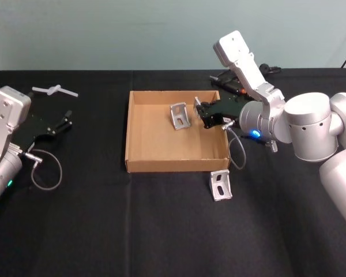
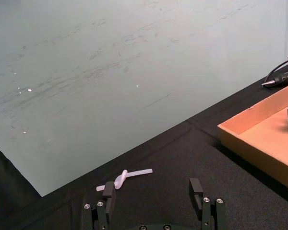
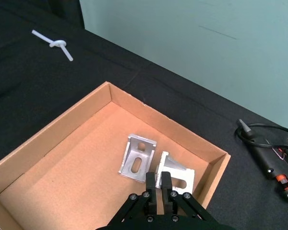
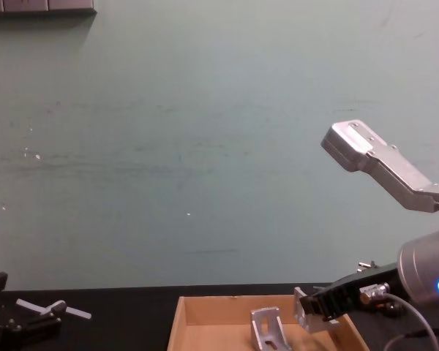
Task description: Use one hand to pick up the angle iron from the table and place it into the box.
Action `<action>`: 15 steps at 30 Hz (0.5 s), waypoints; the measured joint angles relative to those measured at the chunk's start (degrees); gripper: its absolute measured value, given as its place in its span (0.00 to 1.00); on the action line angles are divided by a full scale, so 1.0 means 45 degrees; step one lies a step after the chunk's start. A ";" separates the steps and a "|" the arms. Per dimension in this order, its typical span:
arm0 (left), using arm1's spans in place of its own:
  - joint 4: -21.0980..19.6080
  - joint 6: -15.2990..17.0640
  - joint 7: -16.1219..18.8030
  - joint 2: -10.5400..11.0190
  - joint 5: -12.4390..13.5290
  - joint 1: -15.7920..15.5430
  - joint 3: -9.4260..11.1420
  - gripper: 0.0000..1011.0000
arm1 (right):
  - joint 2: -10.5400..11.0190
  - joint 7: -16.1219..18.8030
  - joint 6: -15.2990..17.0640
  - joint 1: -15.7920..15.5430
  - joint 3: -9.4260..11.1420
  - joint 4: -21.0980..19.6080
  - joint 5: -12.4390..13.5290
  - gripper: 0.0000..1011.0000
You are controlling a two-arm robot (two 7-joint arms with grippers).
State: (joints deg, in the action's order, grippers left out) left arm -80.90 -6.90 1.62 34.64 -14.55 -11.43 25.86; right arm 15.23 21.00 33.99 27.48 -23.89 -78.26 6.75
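Right claw (image 3: 159,178) grips angle iron (image 3: 177,168) over box (image 3: 48,139).

— What lies flat at my far left?
— (a) White plastic strip (image 1: 55,90), twisted at its middle, near the pale green wall (image 1: 161,34).
— And at my right?
— (b) Black corded hand tool (image 3: 273,165) with orange-red markings, well apart from the strip.

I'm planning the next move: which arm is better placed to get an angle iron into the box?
Right. The right pincer is shut on an angle iron over the box, beside a second angle iron lying inside; the left pincer sits open, off to the box's left.
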 joint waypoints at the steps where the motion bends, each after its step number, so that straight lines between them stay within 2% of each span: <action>1: -0.0001 0.0000 0.0000 0.0000 0.0000 0.0000 0.0000 0.99 | 0.0005 0.0000 0.0006 -0.0007 0.0002 -0.0022 0.0005 0.07; 5: -0.0001 0.0000 0.0000 0.0000 0.0000 -0.0001 0.0000 0.99 | 0.0024 0.0002 0.0027 -0.0026 0.0009 -0.0061 0.0019 0.13; 9: -0.0001 0.0000 0.0001 0.0000 0.0000 -0.0001 0.0000 0.99 | 0.0037 0.0005 0.0042 -0.0042 0.0015 -0.0092 0.0032 0.26; 10: 0.0000 0.0000 0.0000 0.0000 0.0000 0.0000 0.0000 0.99 | 0.0037 0.0005 0.0042 -0.0042 0.0015 -0.0092 0.0032 0.26; 12: -0.0001 0.0000 0.0000 0.0000 0.0000 0.0000 0.0000 0.99 | 0.0043 0.0005 0.0050 -0.0050 0.0019 -0.0111 0.0039 0.36; 15: 0.0000 0.0000 0.0000 0.0000 0.0000 0.0000 0.0000 0.99 | 0.0046 0.0007 0.0055 -0.0055 0.0022 -0.0124 0.0046 0.45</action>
State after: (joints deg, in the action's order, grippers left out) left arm -80.90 -6.91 1.62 34.65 -14.54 -11.43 25.86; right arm 15.44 21.04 34.24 27.23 -23.79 -78.82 6.96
